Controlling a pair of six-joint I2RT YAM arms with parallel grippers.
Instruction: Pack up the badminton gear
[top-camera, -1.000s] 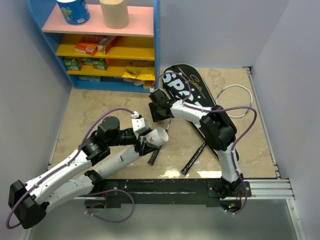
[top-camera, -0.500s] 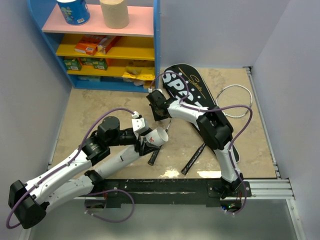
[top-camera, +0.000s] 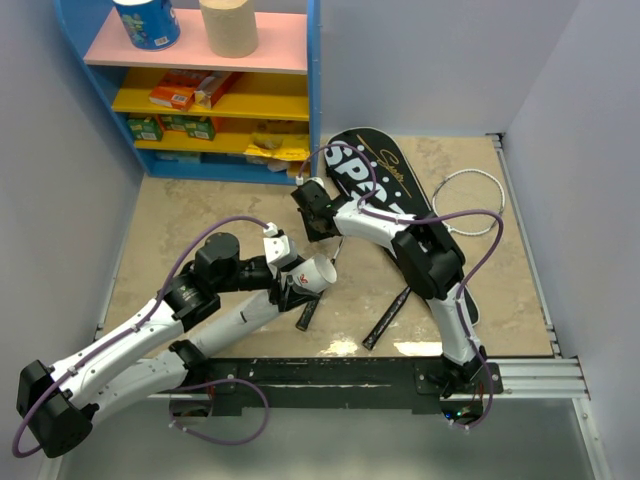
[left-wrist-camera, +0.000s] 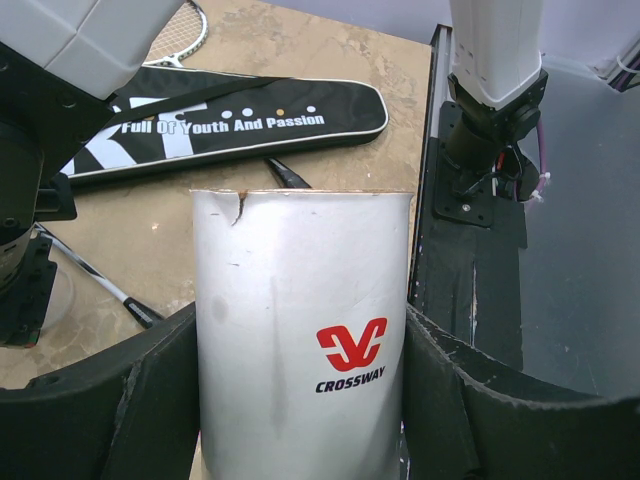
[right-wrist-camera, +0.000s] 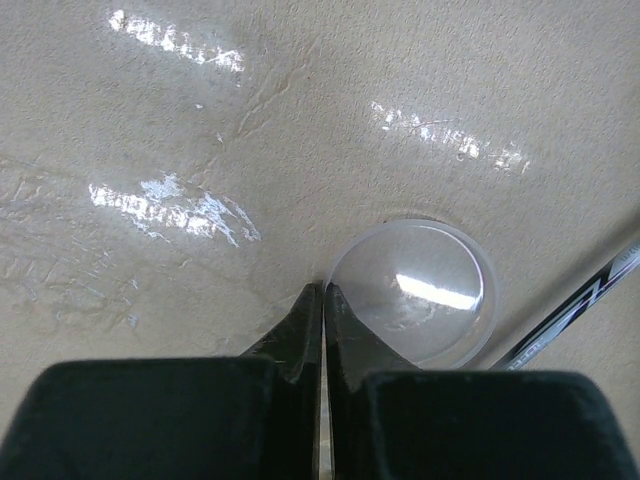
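Note:
My left gripper (left-wrist-camera: 300, 400) is shut on the white tube (left-wrist-camera: 300, 330), lettered CROSSWAY, and holds it tilted above the table; its open end (top-camera: 318, 273) faces right. The black SPORT bag (top-camera: 385, 185) lies flat at the back right. One racket's white head (top-camera: 470, 200) lies right of the bag. Two black handles (top-camera: 307, 313) (top-camera: 388, 318) lie near the front. My right gripper (right-wrist-camera: 323, 290) is shut, its tips on the table against the rim of a clear round lid (right-wrist-camera: 415, 290). Whether the rim is pinched does not show. A racket shaft (right-wrist-camera: 575, 305) crosses the lower right.
A blue shelf unit (top-camera: 200, 90) with small coloured boxes stands at the back left, with a blue roll (top-camera: 148, 22) and a tan roll (top-camera: 228, 25) on top. Walls close in on both sides. A black rail (top-camera: 330, 372) runs along the near edge.
My right gripper's jaws have closed and its wrist has shifted slightly left, down by the lid. The left arm and the tube have stayed put.

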